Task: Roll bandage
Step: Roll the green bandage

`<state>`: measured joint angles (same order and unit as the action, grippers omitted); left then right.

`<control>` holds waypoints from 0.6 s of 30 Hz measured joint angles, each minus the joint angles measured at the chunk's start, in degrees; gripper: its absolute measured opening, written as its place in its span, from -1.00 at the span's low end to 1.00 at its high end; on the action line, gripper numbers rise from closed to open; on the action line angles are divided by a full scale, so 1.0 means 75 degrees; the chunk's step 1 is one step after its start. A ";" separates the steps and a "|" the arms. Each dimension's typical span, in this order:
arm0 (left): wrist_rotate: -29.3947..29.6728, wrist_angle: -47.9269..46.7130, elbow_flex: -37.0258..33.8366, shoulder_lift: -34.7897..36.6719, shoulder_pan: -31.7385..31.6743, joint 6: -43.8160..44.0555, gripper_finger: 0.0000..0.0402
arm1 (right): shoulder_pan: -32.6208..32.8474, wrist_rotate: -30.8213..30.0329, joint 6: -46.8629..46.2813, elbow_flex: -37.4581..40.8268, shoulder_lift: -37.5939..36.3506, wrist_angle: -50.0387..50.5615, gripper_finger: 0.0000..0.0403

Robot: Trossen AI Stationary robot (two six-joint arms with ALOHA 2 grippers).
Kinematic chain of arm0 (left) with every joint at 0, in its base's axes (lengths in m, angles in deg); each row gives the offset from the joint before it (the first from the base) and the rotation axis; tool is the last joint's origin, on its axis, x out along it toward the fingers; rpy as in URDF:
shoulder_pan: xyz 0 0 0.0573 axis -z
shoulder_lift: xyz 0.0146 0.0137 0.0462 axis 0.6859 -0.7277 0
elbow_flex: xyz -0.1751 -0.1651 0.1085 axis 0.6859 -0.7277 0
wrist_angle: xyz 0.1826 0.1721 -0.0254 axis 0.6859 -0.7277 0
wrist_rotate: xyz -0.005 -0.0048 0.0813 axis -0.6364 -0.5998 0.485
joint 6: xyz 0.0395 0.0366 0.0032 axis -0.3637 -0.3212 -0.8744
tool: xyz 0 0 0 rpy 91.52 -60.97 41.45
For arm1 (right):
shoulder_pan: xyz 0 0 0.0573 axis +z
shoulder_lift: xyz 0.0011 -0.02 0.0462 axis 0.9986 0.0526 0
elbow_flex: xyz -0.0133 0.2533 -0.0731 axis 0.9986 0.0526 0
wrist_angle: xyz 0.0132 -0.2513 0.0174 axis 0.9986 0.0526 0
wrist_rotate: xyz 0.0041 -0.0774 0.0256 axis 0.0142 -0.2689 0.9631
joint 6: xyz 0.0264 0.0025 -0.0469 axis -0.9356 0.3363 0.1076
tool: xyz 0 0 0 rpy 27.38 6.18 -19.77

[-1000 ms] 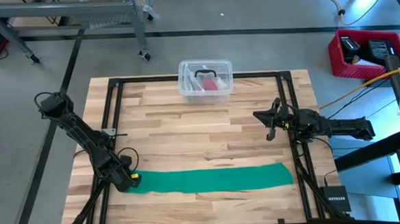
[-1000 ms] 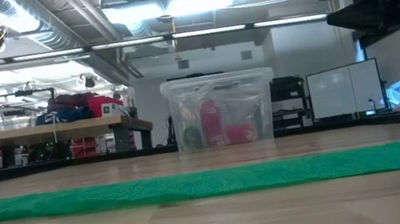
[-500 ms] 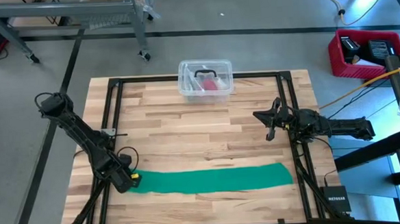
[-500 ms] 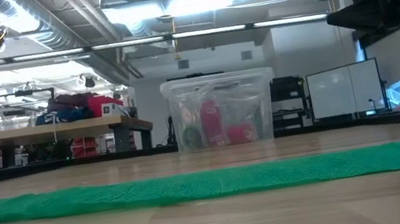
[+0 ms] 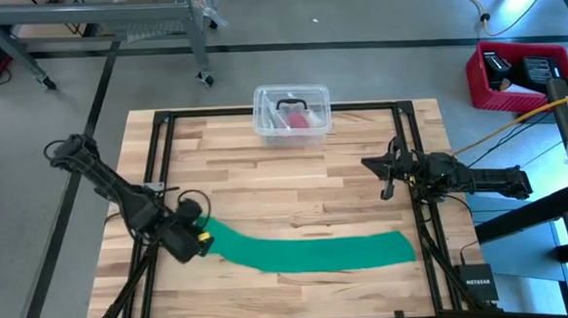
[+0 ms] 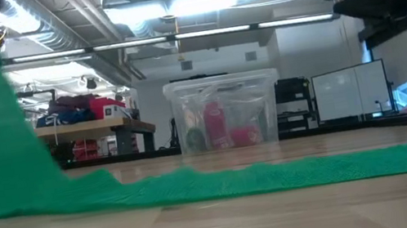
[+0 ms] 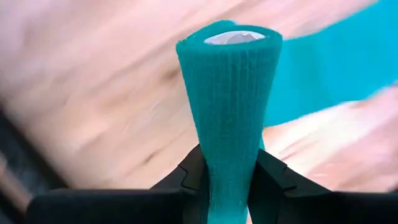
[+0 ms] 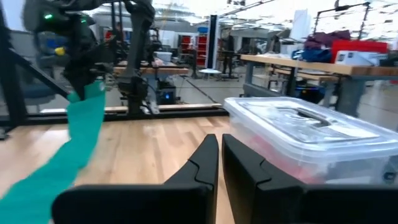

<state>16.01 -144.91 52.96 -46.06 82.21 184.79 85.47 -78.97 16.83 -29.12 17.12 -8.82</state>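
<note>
Wide bare planks on the light wooden desk (image 5: pixel 294 173) between the two arms and toward its far edge; black frame rails along the left and right edges; one long teal-green stretchy fabric bandage (image 5: pixel 318 252) along the near edge, mostly flat, its left end lifted off the wood and hanging as a narrowed, pinched fold; left gripper (image 5: pixel 203 239) near the front-left corner, pinching that raised end; right gripper (image 5: pixel 383 174) by the right rail, well apart from the strip, fingers pressed together on nothing; one clear plastic lidded tub (image 5: pixel 291 113) with pink-red contents at the far edge's middle
</note>
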 joint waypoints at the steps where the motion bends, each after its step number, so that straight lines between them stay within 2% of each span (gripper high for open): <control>1: 0.0118 0.0009 0.0147 0.0000 -0.0204 -0.0424 -0.69 | 0.0000 0.0061 -0.0080 0.0000 0.0000 -0.0002 -0.87; 12: 0.0453 0.0076 0.1446 -0.0045 -0.2644 -0.5099 -0.69 | -0.0002 0.0754 -0.0725 -0.0012 0.0808 -0.0096 -0.87; 18: 0.0746 0.0591 0.1959 -0.0044 -0.3940 -0.7228 -0.69 | 0.0000 0.0538 -0.0853 -0.0015 0.1810 -0.1376 -0.87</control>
<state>21.61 -140.48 67.65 -46.39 52.66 130.59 85.47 -74.93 10.43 -29.23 30.70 -19.13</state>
